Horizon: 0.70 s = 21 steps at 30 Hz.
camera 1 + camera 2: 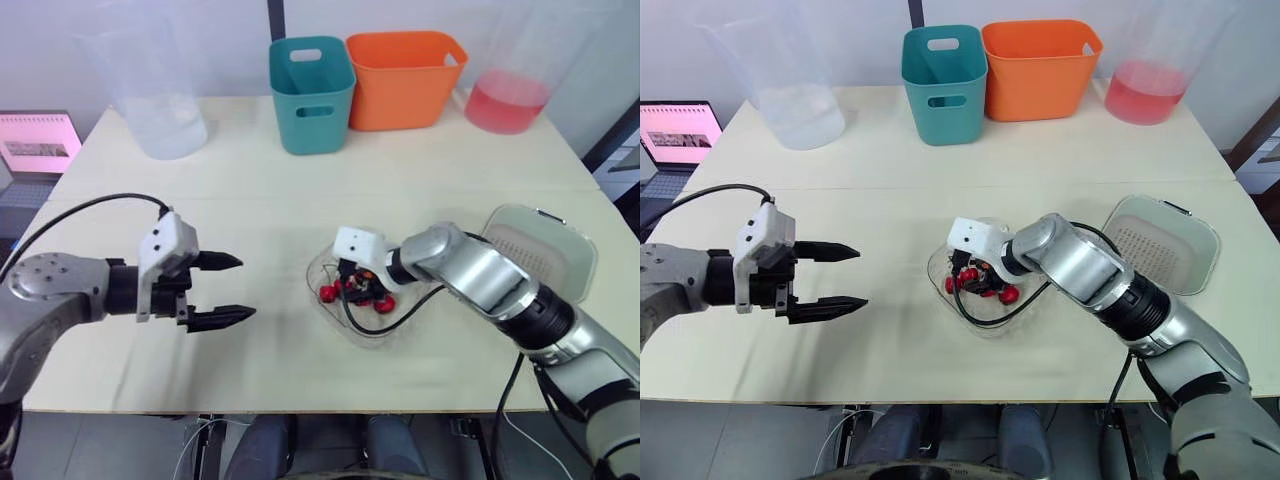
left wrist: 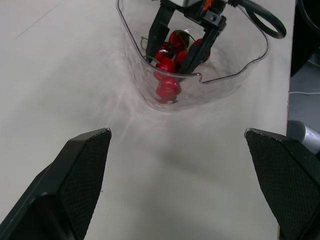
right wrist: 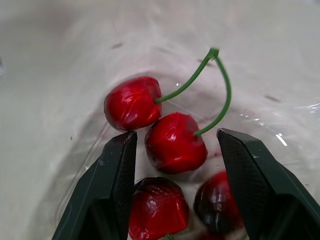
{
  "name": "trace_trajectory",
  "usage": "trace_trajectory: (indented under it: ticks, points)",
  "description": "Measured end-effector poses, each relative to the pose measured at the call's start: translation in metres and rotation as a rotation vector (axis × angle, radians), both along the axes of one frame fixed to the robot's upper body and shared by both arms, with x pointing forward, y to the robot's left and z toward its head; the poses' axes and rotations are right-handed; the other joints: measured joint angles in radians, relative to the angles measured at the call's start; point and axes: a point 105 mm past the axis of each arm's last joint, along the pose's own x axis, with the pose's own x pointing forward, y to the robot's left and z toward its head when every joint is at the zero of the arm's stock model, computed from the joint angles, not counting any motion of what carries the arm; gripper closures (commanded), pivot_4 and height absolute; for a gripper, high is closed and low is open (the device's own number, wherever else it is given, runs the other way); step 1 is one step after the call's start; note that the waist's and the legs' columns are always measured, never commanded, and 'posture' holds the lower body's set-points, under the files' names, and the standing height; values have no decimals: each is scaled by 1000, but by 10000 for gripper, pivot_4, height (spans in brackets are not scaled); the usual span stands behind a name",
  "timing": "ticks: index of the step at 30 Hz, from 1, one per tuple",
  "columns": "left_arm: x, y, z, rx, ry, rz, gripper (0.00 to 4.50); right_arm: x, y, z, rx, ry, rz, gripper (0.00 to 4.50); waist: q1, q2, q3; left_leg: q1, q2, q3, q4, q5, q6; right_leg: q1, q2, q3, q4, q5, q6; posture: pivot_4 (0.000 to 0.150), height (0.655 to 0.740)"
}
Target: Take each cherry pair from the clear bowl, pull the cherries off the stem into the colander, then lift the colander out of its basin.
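A: Cherries (image 3: 175,142): where, and how will they handle?
B: In the bowl (image 1: 372,338), at the middle of the table (image 1: 300,190). Likely light, soft, glossy, so slippery; I'd pinch the fruit gently, or the thin stem (image 3: 222,95).
A: Right gripper (image 3: 175,150)?
B: Partly open inside the bowl, 1 cherry between its fingers, nothing clamped.
A: Left gripper (image 1: 246,288)?
B: Released, hovering over bare table, well left of the bowl.
A: Room?
B: Smooth pale top. Colander (image 1: 1160,240) sits near the right edge; teal bin (image 1: 312,90) and orange bin (image 1: 405,85) stand at the back.
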Motion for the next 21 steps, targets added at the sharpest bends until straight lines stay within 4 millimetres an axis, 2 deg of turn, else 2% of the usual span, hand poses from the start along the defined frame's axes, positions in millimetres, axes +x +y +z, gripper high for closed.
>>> trace_trajectory:
  ticks: [2,4,5,14,18,21]
  points:
    - [1,0,0,0,-4,3,0,0,0,0,-4,2,5,26413,0,0,0,0,0,0,0,0,0,0,0,0,0,0,0,1500,7400]
    - [1,0,0,3,-10,8,0,0,1,0,-3,-2,13,36023,0,0,0,0,0,0,0,0,0,0,0,0,0,0,0,1500,7400]
    - [2,0,-1,1,-15,9,0,0,2,0,-1,-2,18,38182,0,0,0,0,0,0,0,0,0,0,0,0,0,0,0,1500,7400]
    - [11,5,-4,1,-29,24,0,-1,0,9,21,0,20,38182,1,0,0,0,0,0,0,0,0,0,0,0,0,0,0,1500,7400]
    - [23,8,4,-30,-58,38,0,2,-20,31,41,-43,-12,38182,7,0,0,0,-1,0,1,0,1,1,0,0,-1,0,0,1500,7400]
    - [35,5,18,-118,-73,44,0,4,-35,58,94,-109,-24,38182,7,-1,0,0,-1,0,1,-1,1,1,0,-1,-1,0,0,1500,7400]
